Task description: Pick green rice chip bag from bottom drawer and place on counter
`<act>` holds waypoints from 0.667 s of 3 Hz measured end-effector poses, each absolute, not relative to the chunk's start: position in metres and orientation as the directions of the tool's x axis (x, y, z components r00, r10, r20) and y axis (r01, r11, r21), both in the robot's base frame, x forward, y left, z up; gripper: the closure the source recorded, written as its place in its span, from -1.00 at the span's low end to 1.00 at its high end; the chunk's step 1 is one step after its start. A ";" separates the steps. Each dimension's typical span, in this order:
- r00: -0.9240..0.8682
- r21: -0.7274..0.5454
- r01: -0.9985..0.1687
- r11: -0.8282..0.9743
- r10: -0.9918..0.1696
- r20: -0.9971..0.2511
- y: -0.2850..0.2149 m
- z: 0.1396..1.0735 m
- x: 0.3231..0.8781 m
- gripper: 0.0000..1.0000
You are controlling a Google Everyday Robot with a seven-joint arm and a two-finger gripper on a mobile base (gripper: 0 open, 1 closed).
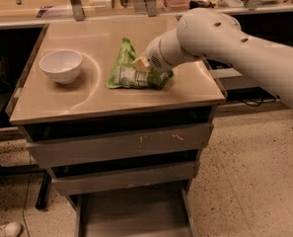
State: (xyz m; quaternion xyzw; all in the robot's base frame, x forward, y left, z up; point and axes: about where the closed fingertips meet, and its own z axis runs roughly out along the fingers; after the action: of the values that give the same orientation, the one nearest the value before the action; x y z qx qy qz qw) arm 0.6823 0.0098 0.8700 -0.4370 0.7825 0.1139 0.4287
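Counter: hand at green rice chip bag, grip unclear; white bowl near.

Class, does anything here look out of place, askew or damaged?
The bottom drawer stands pulled out; the top drawer front is scuffed. The green rice chip bag lies crumpled on the counter, gripper at its upper right.

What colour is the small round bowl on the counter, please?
Plain white bowl, clearest in the camera view; the gripper sits at the green foil bag.
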 end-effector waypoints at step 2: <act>-0.250 -0.196 -0.782 0.592 -0.586 -0.771 0.010 0.870 0.682 -0.28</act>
State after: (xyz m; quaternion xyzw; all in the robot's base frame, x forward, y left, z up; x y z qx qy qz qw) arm 0.6823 0.0099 0.8700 -0.4370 0.7825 0.1140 0.4287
